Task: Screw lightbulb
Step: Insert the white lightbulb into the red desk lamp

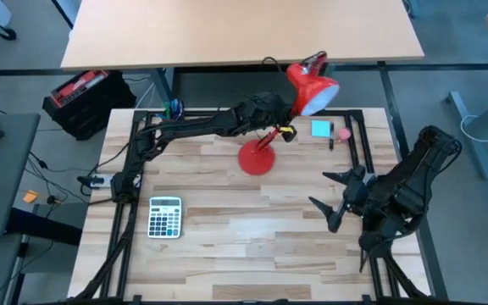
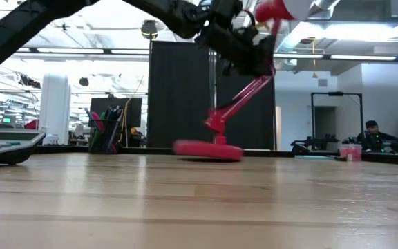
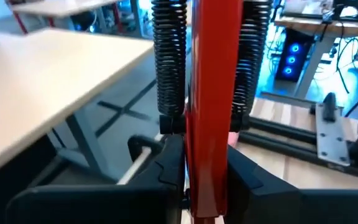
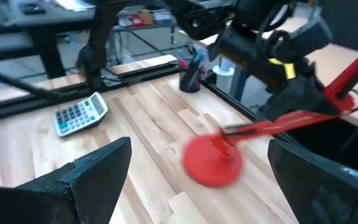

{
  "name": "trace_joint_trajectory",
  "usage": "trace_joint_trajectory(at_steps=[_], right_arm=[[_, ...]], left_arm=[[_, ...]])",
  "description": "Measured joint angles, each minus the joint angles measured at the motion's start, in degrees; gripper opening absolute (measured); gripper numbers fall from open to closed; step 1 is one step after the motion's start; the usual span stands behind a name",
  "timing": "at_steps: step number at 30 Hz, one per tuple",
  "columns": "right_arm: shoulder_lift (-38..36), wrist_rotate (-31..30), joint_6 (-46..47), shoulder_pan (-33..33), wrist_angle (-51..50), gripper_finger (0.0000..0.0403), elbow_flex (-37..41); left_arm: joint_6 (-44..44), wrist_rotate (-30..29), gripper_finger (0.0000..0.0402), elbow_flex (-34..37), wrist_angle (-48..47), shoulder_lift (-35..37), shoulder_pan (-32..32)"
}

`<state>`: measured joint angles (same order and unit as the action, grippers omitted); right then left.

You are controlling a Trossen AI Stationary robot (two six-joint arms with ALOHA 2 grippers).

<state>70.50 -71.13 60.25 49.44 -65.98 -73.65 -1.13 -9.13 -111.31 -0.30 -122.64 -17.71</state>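
Gripping the red desk lamp (image 1: 303, 89) by its slanted arm (image 3: 209, 112), the left gripper (image 1: 280, 127) has its 2 fingers (image 3: 160, 168) pinched on either side of the red strut, just below the 2 black coil springs (image 3: 169, 62) that flank it. In the high view this gripper sits between the lamp's round red base (image 1: 257, 159) and the cone shade (image 1: 312, 93), with the strut running straight through the gap between the fingers.

Off to the side, the right gripper (image 1: 339, 193) waits with its 2 fingers (image 4: 86, 174) spread wide and nothing between them; its wrist view looks across the wood at the base, which lies well ahead of the fingertips, with a calculator (image 4: 79, 113) farther off to one side.

As for the lightbulb (image 1: 316, 100), only a pale glow shows inside the mouth of the shade in the high view. Whether that is the bulb seated in its socket or just the shade's light interior, I cannot tell. No loose bulb shows on the table (image 1: 227, 220).

My reading is that the step in hand is moving the lamp: 1 arm carries it by the strut to a new spot. If so, the next move stays with the left gripper, which carries the lamp on; the open right gripper would later need to rise toward the shade's mouth, line its fingertips up around the bulb without squeezing hard, and twist while the left grip keeps the lamp from swinging or tipping.
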Motion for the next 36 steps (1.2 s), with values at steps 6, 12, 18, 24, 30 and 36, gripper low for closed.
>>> trace_joint_trajectory(at_steps=[6, 12, 18, 24, 30, 36], right_arm=[[0.0, -0.13, -0.33, 2.29, 0.66, 0.0388, -0.02], [0.0, -0.74, -0.33, 3.64, 1.43, 0.0388, -0.02], [0.04, -0.74, -0.31, 4.73, 1.99, 0.0388, -0.02], [0.04, -0.77, -0.76, 3.71, 1.87, 0.0388, -0.02], [0.07, -0.86, -2.25, -1.69, 1.6, 0.0388, -0.02], [-0.14, -11.63, 4.04, -4.18, -7.0, 0.0388, 1.44]], left_arm=[[-1.91, 0.74, 0.0047, 0.36, -2.48, 3.58, 2.21], [-3.32, -1.24, 0.0047, 10.95, 6.27, 7.89, 5.33], [3.0, -2.21, 0.0047, 30.54, 21.5, 13.3, 5.13], [3.19, -2.13, 0.0047, 45.19, 35.14, 19.18, 5.8], [1.54, -2.56, 0.0047, 47.3, 35.9, 22.38, 7.17], [-2.02, 0.15, 0.0047, 46.42, 36.86, 24.56, 10.03]])
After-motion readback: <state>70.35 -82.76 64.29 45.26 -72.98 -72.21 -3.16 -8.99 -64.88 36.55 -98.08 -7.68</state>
